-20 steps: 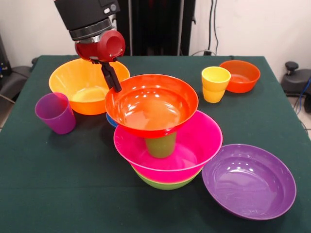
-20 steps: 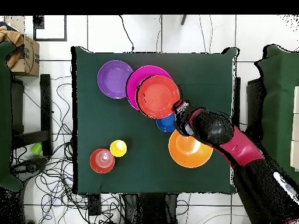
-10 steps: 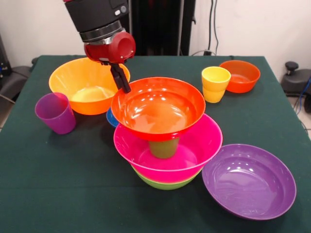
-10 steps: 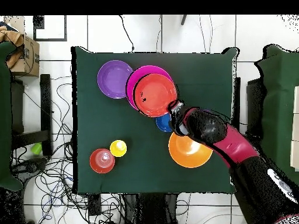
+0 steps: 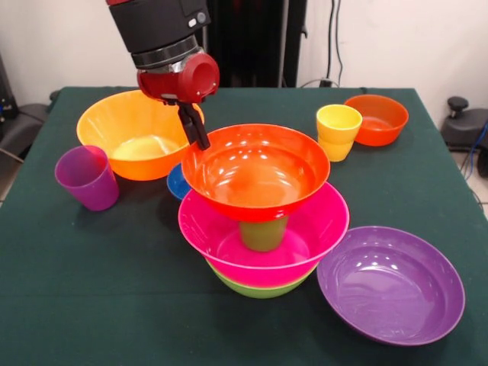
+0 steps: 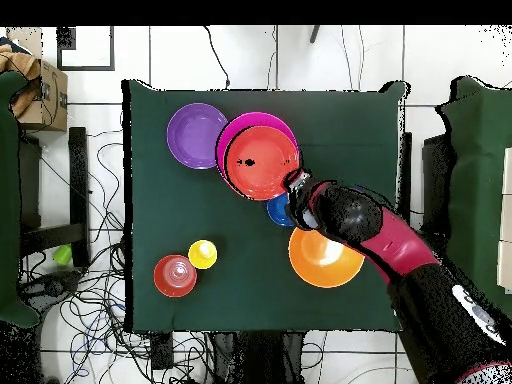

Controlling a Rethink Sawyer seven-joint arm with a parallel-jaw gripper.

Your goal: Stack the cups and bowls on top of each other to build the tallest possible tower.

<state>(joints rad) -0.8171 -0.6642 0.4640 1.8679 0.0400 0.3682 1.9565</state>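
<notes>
My gripper (image 5: 200,142) is shut on the left rim of the large red-orange bowl (image 5: 255,171) and holds it over the green cup (image 5: 263,233). The cup stands in the pink bowl (image 5: 316,229), which sits in the lime green bowl (image 5: 259,289). Whether the held bowl rests on the cup, I cannot tell. In the overhead view the gripper (image 6: 296,183) is at the red-orange bowl's (image 6: 262,162) lower right rim, above the pink bowl (image 6: 231,140). The yellow cup (image 5: 338,131) and the purple cup (image 5: 86,177) stand apart on the table.
The large orange bowl (image 5: 133,133) is at the far left, with the small blue bowl (image 5: 177,183) beside it. The small red-orange bowl (image 5: 377,118) is at the far right. The purple bowl (image 5: 390,284) lies at the near right. The table is covered in dark green cloth (image 5: 91,290).
My gripper has carried the red-orange bowl to the right in the front view. The bowl now sits more squarely over the green cup.
</notes>
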